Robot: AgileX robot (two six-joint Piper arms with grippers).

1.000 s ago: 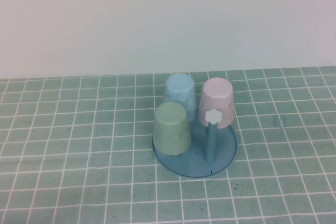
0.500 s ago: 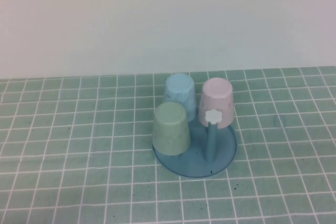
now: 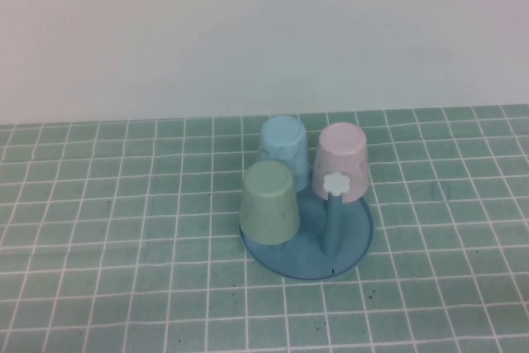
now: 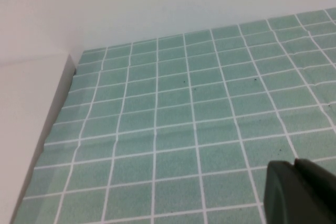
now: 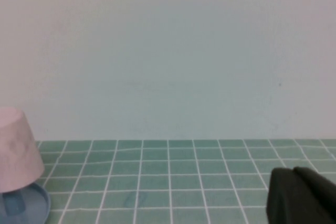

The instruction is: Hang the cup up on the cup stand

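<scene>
The jaws were shut on both arms. The left gripper [image 4: 302, 192] showed only as a dark corner in its wrist view, over bare tiled table [image 3: 124, 229] with no cup near it. The right gripper [image 5: 303, 195] showed likewise as a dark corner, high over the tiles, with the pink cup [image 5: 16, 150] well off to one side. Neither arm appeared in the high view.

The cup [image 3: 269, 202] sat upside down on the cup stand [image 3: 351, 245], at its front left, beside the light blue cup [image 3: 283, 148] and the pink cup. One peg with its white knob [image 3: 335, 185] stood bare. The task looked done.

Risk: a gripper swinging back across the stand could clip the cup and knock it off, since it probably only rests loosely over its peg. The cup was well apart from both grippers.
</scene>
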